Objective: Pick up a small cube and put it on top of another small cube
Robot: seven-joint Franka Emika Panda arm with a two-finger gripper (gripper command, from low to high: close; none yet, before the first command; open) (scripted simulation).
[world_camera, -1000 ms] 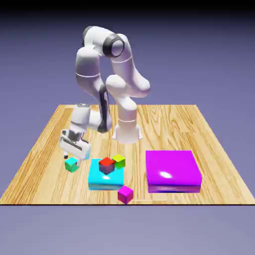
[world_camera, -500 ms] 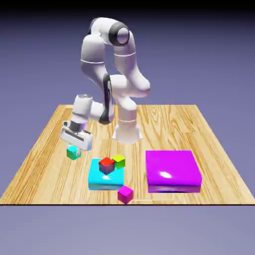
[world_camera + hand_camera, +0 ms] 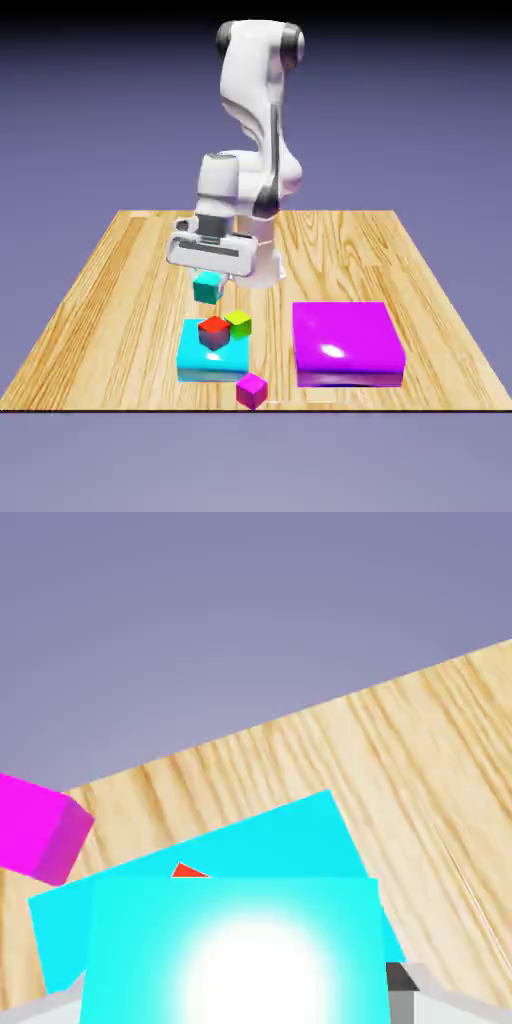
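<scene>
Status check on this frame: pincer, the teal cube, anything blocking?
Pincer shut on teal cube, carried above the table. Red cube and lime cube sit just below on the cyan block. Nothing in the way.

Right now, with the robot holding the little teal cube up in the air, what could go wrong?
1. The small teal cube hangs in the gripper above the table; if the grip slips, it could fall before it gets there.
2. The red cube and the yellow-green cube sit close together on the flat cyan block, so coming down could bump the wrong one.
3. A small cube's top is little, so an off-centre drop might tumble off.
</scene>
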